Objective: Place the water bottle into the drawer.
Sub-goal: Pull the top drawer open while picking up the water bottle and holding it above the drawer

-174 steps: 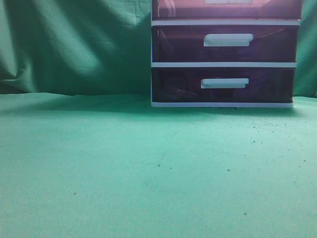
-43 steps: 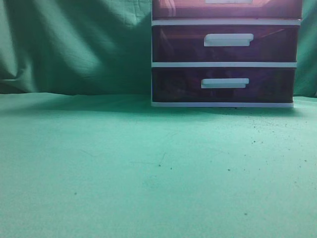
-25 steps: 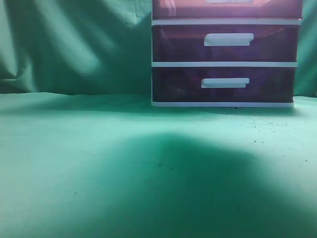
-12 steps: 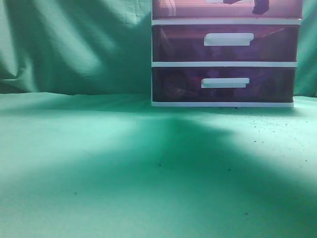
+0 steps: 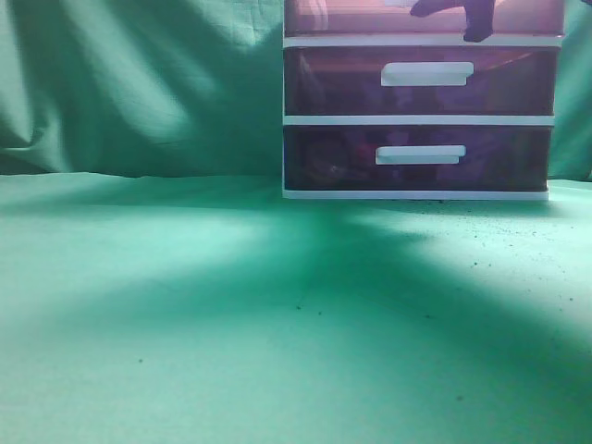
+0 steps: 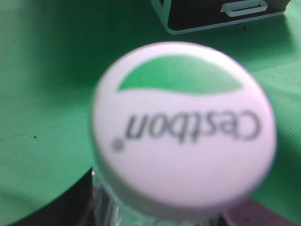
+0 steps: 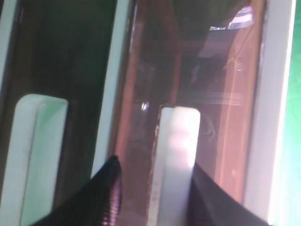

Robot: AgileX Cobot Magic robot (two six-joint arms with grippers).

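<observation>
Two black fingers point(image 7: 110, 197) of right gripper point(image 7: 153, 195) stood open, straddling drawer point(image 7: 188, 70) handle point(image 7: 176, 155), frame bottom; shallow bite could slip off. Left gripper's state unclear w/ water bottle point(image 6: 183, 125) filling view.

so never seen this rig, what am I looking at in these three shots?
It is a two-armed table robot; each arm carries a wrist camera. The exterior view looks along a green cloth-covered table at a white-framed plastic drawer unit. The right gripper, dark, is at the uppermost reddish-purple translucent drawer. The right wrist view shows its two fingers either side of that drawer's white bar handle, open, not visibly clamped. The left wrist view is filled by the white cap of a clear plastic water bottle, printed "Cestbon". The left gripper itself cannot be made out, so its grip cannot be confirmed.
</observation>
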